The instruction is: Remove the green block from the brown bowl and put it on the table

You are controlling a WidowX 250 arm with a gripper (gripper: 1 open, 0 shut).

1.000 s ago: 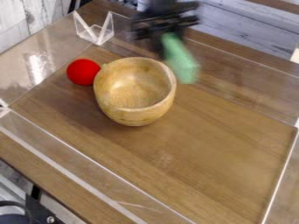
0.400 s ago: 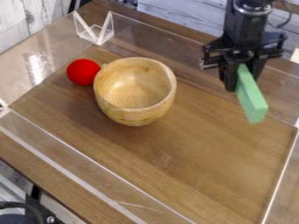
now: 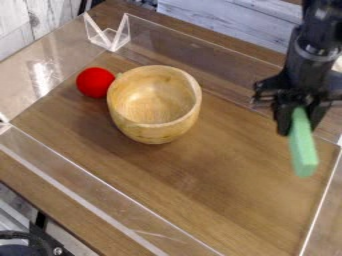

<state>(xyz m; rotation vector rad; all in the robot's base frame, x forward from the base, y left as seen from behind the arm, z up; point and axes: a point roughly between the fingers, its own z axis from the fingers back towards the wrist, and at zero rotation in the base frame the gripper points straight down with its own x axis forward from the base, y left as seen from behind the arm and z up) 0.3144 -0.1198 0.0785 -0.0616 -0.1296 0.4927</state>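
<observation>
**Carrying green block down to the table**

Holding the long green rectangular block [image 3: 305, 143] pinched by its top end in my black two-finger gripper [image 3: 297, 103], so it hangs near-vertical, ready to set down. It's out at the right side of the wooden table [image 3: 201, 190], well apart from the round light-wood bowl [image 3: 154, 103], now empty. Lower end looks near the surface; contact unclear. Red ball [image 3: 92, 82] sits just left of the bowl.
</observation>
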